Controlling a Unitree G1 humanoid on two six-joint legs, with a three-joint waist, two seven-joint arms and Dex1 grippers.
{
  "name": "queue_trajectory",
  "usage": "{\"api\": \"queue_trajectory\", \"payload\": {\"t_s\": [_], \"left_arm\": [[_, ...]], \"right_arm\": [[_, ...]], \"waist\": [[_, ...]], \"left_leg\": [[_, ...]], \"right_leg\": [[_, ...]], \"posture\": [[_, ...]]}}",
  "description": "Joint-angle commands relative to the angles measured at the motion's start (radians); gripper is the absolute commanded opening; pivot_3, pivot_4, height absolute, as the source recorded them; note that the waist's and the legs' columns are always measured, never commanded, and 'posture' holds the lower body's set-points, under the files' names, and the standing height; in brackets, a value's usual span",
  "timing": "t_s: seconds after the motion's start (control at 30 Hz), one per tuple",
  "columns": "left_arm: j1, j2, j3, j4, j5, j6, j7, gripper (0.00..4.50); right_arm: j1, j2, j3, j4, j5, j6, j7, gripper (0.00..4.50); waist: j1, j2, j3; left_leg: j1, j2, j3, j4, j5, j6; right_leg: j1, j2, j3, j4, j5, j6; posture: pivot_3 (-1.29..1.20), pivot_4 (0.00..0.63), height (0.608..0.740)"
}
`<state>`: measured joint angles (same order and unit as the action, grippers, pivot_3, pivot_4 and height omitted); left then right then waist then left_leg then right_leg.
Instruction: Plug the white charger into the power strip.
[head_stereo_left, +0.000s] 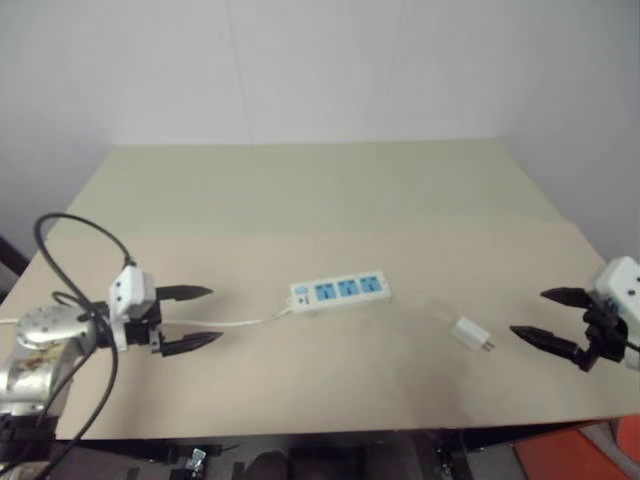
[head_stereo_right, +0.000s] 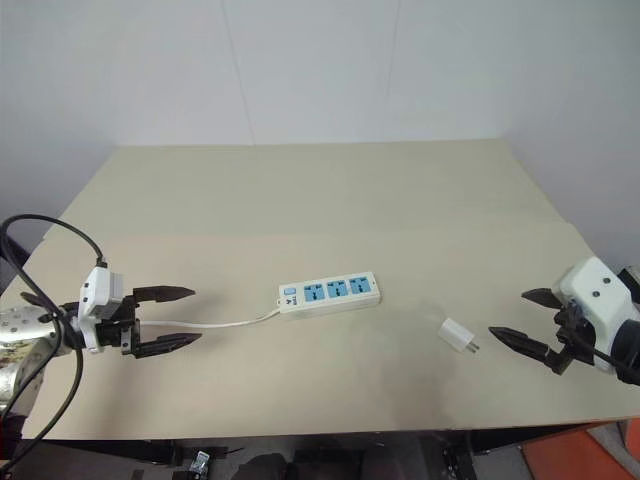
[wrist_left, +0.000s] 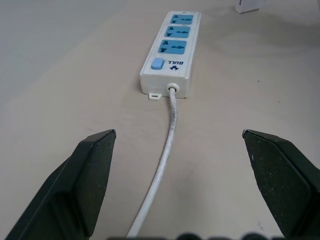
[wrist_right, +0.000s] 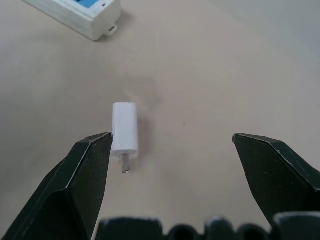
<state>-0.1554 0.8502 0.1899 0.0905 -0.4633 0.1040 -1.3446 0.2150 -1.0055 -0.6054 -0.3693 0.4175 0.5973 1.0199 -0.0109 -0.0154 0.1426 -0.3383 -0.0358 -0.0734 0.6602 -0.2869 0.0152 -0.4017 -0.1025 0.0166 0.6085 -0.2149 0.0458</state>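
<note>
A: Where's the small white cube charger (head_stereo_right: 457, 335)?

B: Loose on the beige tabletop (head_stereo_right: 330, 200), right of the long white three-socket power strip (head_stereo_right: 330, 293).

A: The claws?

B: Left claw (head_stereo_right: 172, 318) spread empty left of the strip; right claw (head_stereo_right: 525, 318) spread empty just right of the charger.

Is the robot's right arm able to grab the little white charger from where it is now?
Probably yes. The white charger lies alone on the table, just ahead of the right gripper, whose jaws are open toward it. Nothing stands between them, and the power strip lies well off to the side.
</note>
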Motion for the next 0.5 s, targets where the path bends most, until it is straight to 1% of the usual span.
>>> {"api": "queue_trajectory", "payload": {"t_s": [0.03, 0.17, 0.23, 0.37, 0.5], "left_arm": [[-0.044, -0.007, -0.011, 0.026, 0.010, -0.037, -0.016, 4.44], [-0.112, -0.042, -0.055, 0.109, 0.038, -0.090, -0.046, 4.44], [-0.169, -0.074, -0.089, 0.177, 0.057, -0.113, -0.064, 4.44], [-0.314, -0.168, -0.165, 0.366, 0.116, -0.198, -0.110, 4.44], [-0.442, -0.263, -0.182, 0.574, 0.140, -0.329, -0.166, 4.44]], "right_arm": [[0.007, 0.005, -0.049, -0.050, 0.014, 0.007, -0.014, 4.50], [0.007, 0.014, -0.041, -0.065, 0.012, 0.009, -0.026, 4.50], [-0.001, 0.018, -0.030, -0.068, 0.013, 0.007, -0.036, 4.50], [-0.038, 0.036, -0.004, -0.074, 0.032, 0.020, -0.067, 4.50], [-0.055, 0.051, 0.035, -0.090, 0.024, 0.022, -0.099, 4.50]], "waist": [[0.000, 0.000, 0.000], [0.000, 0.000, 0.000], [0.001, 0.000, 0.000], [0.006, 0.000, 0.000], [0.008, -0.002, 0.001]], "left_leg": [[0.000, 0.000, 0.000, 0.000, 0.000, 0.000], [0.000, 0.000, 0.000, 0.000, 0.000, 0.000], [0.000, -0.001, 0.000, 0.000, 0.000, 0.000], [0.000, -0.002, 0.002, 0.000, 0.000, 0.000], [-0.001, -0.003, 0.003, 0.000, 0.000, 0.000]], "right_leg": [[0.000, 0.000, 0.000, 0.000, 0.000, 0.000], [0.000, 0.000, 0.000, 0.000, 0.000, 0.000], [0.000, 0.000, 0.000, 0.000, 0.000, 0.000], [0.001, 0.000, -0.001, 0.000, 0.001, -0.002], [0.000, 0.000, -0.001, 0.000, 0.002, -0.002]], "posture": [[0.00, 0.150, 0.740], [0.00, 0.150, 0.740], [0.00, 0.150, 0.740], [0.00, 0.150, 0.740], [0.00, 0.150, 0.740]]}}
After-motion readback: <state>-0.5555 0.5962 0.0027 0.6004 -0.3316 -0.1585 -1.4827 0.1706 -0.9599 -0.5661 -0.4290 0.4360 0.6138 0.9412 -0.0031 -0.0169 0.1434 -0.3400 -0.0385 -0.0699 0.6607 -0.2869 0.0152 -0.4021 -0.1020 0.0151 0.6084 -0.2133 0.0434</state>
